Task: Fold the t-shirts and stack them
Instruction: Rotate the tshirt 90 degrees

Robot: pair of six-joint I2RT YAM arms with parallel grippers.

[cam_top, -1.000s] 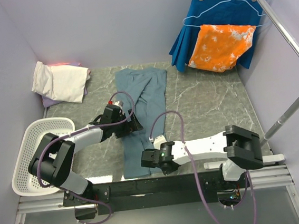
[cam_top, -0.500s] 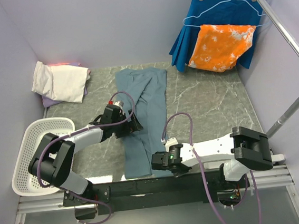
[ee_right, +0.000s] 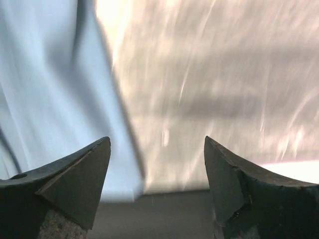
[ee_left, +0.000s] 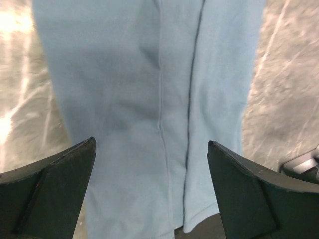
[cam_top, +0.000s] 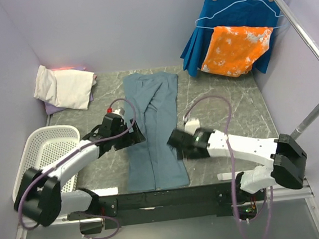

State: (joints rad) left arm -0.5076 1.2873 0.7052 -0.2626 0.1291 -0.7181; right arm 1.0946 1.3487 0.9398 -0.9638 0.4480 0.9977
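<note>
The dusty blue-grey pair of trousers (cam_top: 154,131) lies flat on the table as a long strip, folded lengthwise, its hem at the front edge. My left gripper (cam_top: 135,135) hangs open over the strip's left edge; in the left wrist view the cloth (ee_left: 149,74) fills the space under the open left gripper (ee_left: 151,142). My right gripper (cam_top: 173,142) stands open at the strip's right edge. Its wrist view shows the trousers' edge (ee_right: 45,74) on the left and nothing between the right gripper's (ee_right: 156,139) fingers. A folded cream-white t-shirt (cam_top: 66,86) rests on a lavender one (cam_top: 51,109) at the back left.
A white basket (cam_top: 40,143) stands at the left front. A bright blue pleated garment (cam_top: 234,10) and an orange-and-white cloth (cam_top: 236,49) hang at the back right. A metal rail (cam_top: 304,38) slants along the right side. Marbled table top (ee_right: 214,64) shows right of the trousers.
My right gripper opened, let go of the trousers' lower edge and moved from the front edge back and to the right. The trousers' lower half now lies flat and wider. The left arm shifted slightly.
</note>
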